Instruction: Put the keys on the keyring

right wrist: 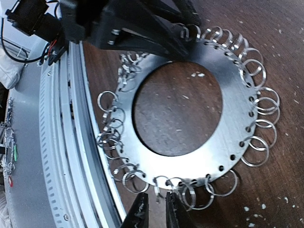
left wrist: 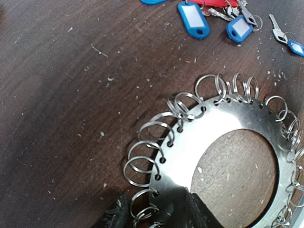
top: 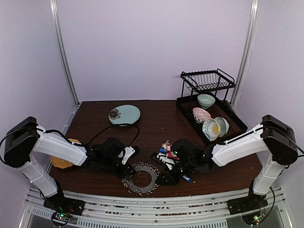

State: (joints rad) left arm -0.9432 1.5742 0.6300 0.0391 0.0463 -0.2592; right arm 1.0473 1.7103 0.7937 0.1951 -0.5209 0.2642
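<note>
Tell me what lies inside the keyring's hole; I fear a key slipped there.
Only bare table shows inside the keyring; the left claw covers part of its rim.

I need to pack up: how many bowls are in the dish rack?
4 in the dish rack: pale green bowl at the back, pink bowl mid-rack, yellow-centred bowl and teal bowl tilted in front. More could be hidden.

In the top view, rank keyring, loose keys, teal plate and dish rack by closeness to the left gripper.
1. keyring, at the left gripper, front centre.
2. keys, just right.
3. plate, far back.
4. dish rack, back right.
</note>
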